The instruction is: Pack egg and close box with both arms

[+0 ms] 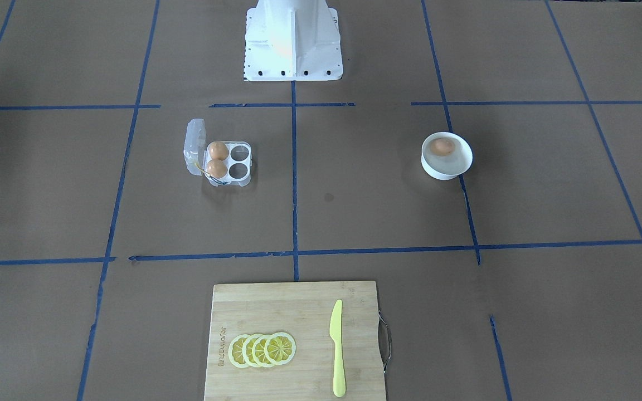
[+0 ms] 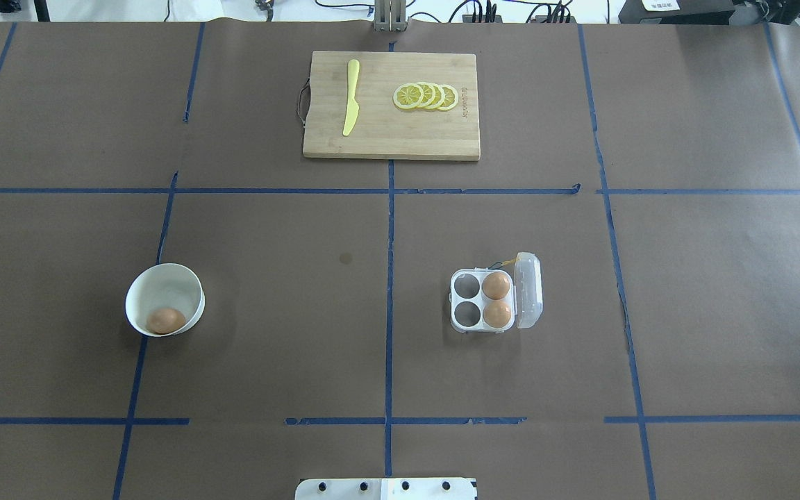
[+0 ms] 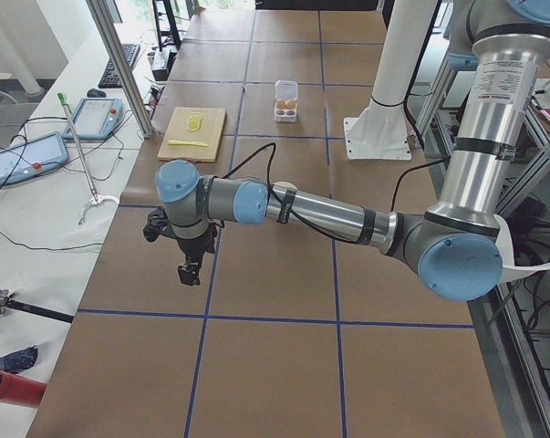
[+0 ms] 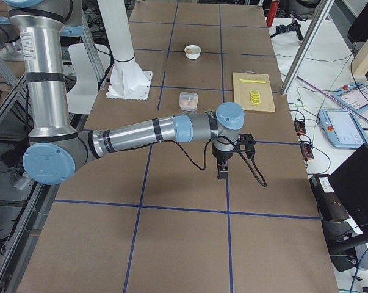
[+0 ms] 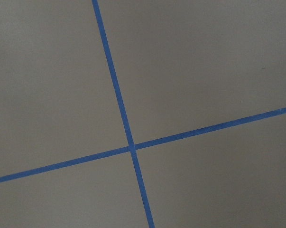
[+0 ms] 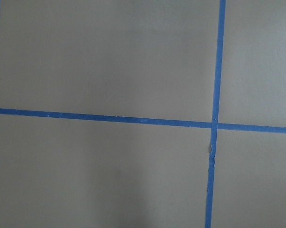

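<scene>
Far left: left tool (image 3: 191, 272) hanging above the tabletop (image 2: 268, 312), pointing down; cannot tell how far open, but holding nothing. Left of centre: white bowl (image 2: 164, 274) with 1 egg (image 2: 166, 320) inside. Centre, far side: cutting board (image 2: 386, 139) carrying yellow knife (image 2: 351, 106) and lemon slices (image 2: 426, 96). Right of centre: box (image 2: 466, 300), lid (image 2: 528, 289) open at its right, 2 eggs (image 2: 496, 285) in the cups beside the lid. Far right: right tool (image 4: 222, 172) above the tabletop; opening likewise impossible to tell.
</scene>
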`<state>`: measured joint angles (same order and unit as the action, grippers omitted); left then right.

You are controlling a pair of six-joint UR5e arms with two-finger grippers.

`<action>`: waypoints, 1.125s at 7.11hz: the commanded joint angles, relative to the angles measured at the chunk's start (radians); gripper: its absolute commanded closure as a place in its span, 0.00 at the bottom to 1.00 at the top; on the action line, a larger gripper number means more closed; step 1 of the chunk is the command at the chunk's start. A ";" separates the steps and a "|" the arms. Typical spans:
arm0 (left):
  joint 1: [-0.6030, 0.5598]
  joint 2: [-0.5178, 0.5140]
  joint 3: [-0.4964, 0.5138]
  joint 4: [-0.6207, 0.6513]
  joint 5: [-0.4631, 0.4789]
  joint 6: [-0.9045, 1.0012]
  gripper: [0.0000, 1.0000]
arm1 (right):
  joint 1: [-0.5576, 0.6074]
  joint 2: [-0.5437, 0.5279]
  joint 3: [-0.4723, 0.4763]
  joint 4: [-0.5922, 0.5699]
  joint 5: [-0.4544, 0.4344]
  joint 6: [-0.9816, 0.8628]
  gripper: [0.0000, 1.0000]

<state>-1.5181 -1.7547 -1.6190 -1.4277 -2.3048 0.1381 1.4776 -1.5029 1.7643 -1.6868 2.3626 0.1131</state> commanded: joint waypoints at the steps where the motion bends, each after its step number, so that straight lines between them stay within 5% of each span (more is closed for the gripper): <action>1: -0.001 -0.009 -0.036 0.004 -0.001 -0.006 0.00 | 0.001 0.001 0.000 0.001 0.013 0.002 0.00; 8: -0.002 0.009 -0.085 -0.093 -0.004 0.003 0.00 | -0.002 0.007 0.004 0.015 0.026 0.013 0.00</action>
<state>-1.5188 -1.7525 -1.6887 -1.4794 -2.3066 0.1402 1.4762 -1.4955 1.7659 -1.6727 2.3868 0.1254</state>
